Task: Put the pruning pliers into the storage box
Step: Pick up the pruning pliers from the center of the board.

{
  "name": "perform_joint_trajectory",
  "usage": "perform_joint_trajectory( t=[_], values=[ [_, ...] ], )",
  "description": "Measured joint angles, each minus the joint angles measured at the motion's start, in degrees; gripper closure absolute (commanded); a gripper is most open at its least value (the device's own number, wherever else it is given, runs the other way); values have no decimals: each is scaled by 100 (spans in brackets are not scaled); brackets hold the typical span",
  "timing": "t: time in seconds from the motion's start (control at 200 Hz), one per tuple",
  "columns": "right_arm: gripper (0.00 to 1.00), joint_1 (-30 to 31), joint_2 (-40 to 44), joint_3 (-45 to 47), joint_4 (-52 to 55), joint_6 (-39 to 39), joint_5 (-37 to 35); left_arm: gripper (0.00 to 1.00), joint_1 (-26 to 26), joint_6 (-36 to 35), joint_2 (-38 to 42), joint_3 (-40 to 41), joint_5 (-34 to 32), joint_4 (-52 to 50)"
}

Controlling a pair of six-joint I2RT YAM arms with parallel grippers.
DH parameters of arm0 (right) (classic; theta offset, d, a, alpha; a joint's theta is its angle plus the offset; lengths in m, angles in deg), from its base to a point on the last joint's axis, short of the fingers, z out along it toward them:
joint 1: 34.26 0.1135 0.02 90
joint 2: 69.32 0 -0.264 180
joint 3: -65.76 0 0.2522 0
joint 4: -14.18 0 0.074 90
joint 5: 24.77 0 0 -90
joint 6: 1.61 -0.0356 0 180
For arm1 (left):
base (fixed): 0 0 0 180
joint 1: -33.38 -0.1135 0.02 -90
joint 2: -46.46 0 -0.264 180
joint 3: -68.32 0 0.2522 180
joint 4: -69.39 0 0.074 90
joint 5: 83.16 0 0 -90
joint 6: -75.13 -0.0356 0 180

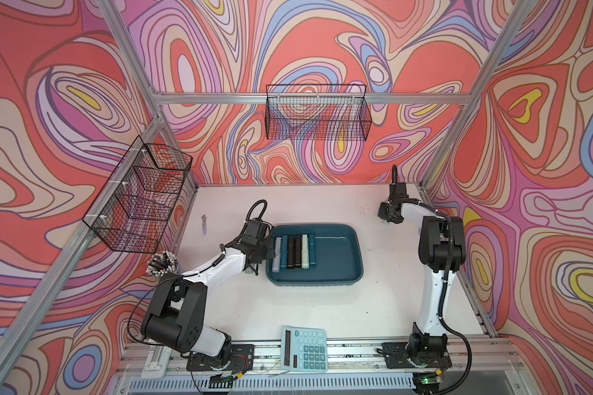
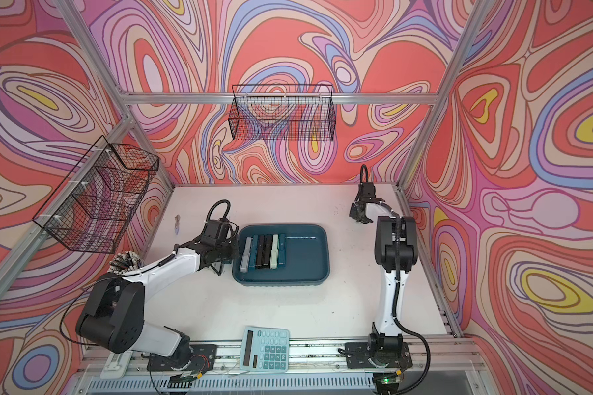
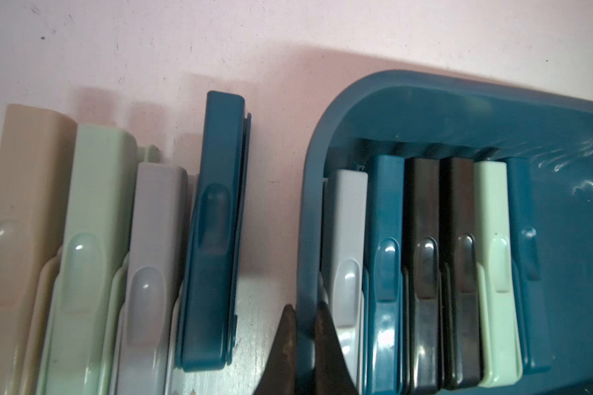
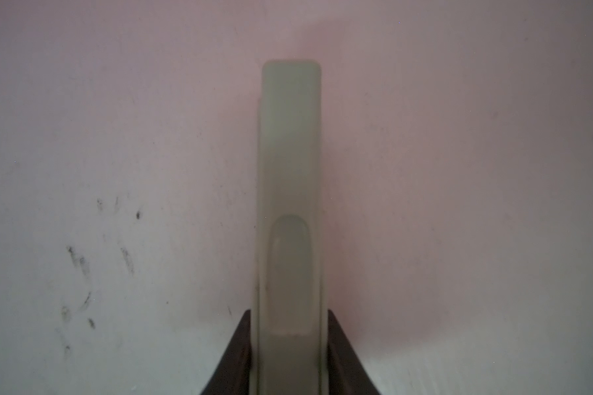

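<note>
**At far right: a pickup squeeze**

Jaws narrow, the right end effector (image 4: 288, 316) presses both flanks of a pale green bar-shaped plastic pruning plier (image 4: 290, 154) at the white worktop (image 4: 117, 136), ready to lift. Closed down, the left end effector (image 3: 305, 307) seems clamped on the rim of the shallow dark teal plastic storage box (image 3: 425, 82), likely steadying it. Inside lie six pliers (image 1: 295, 251); four more pliers (image 3: 117, 239) wait just beside.
</note>
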Motion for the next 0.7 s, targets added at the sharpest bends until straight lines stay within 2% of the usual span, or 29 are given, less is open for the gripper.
perform_joint_trajectory(
  t=[0.29, 0.481, 0.611, 0.701],
  values=[
    [80, 0, 1034, 859, -181, -131, 219, 95, 0, 37, 0, 2, 4, 11],
    [80, 92, 2059, 1633, -402, -365, 382, 95, 0, 39, 0, 7, 7, 20],
    [80, 356, 2765, 2055, -393, -505, 382, 95, 0, 39, -4, 7, 9, 24],
    [80, 780, 3322, 2371, -374, -608, 323, 95, 0, 39, -11, 7, 26, 33]
  ],
)
